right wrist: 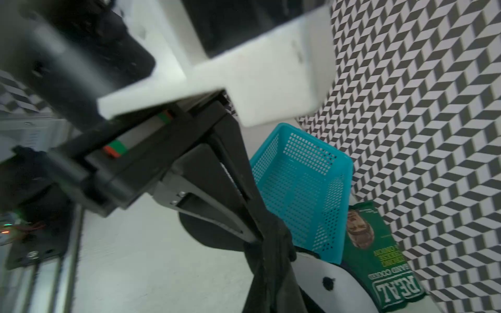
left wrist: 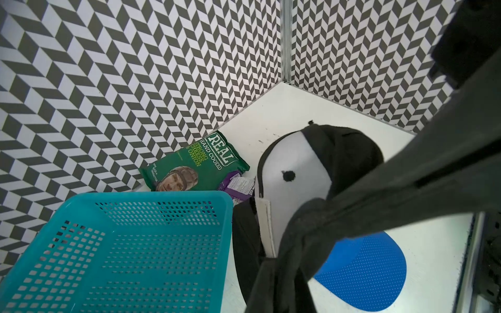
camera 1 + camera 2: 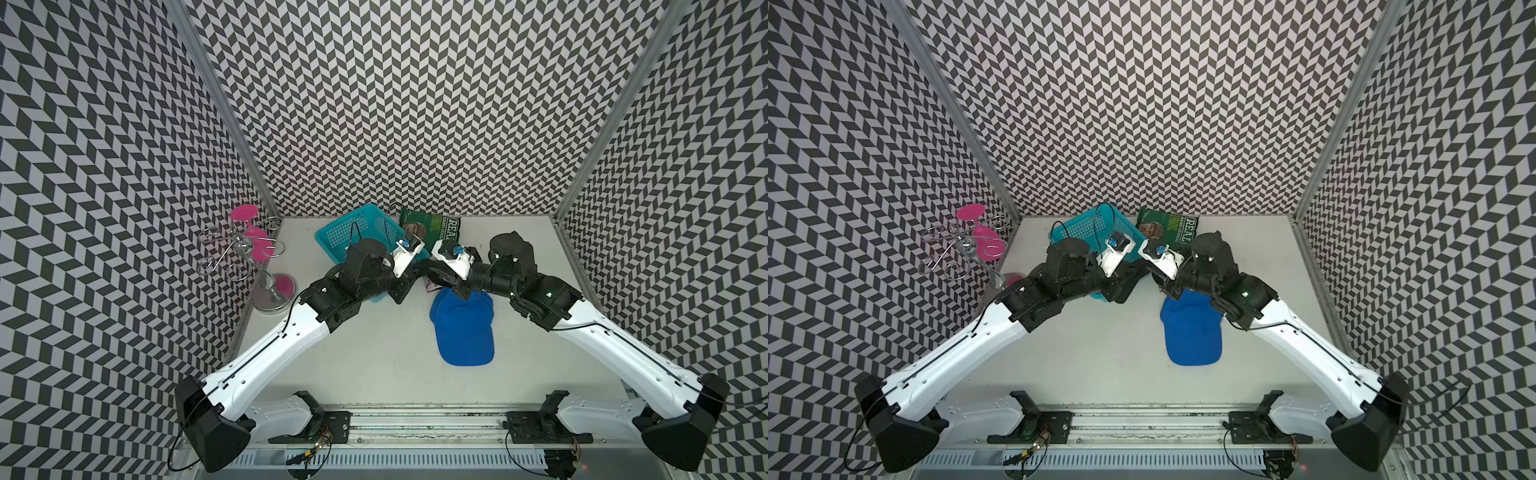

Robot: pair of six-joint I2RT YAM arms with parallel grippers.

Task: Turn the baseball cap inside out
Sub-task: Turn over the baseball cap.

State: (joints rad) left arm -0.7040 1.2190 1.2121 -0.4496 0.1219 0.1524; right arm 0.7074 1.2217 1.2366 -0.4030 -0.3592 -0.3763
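Observation:
The baseball cap [image 2: 295, 184] is black with a white panel that has a black dot on it. It hangs between my two grippers near the basket, small and dark in a top view [image 3: 435, 272]. A band of its black fabric [image 2: 379, 195] is pulled taut between them. In the right wrist view my left gripper [image 1: 257, 236] is shut on that fabric, its fingers pinched together. My right gripper [image 3: 459, 289] is also shut on the cap's black fabric. Its own fingertips are hidden by the cloth in the right wrist view.
A blue cap [image 3: 463, 328] lies flat on the table under and in front of my right gripper. A teal basket [image 3: 332, 239] stands behind my left arm. A green crisp bag [image 3: 432, 228] and a purple packet [image 2: 238, 187] lie by the back wall. A wire stand with pink glasses [image 3: 249, 249] is at the left.

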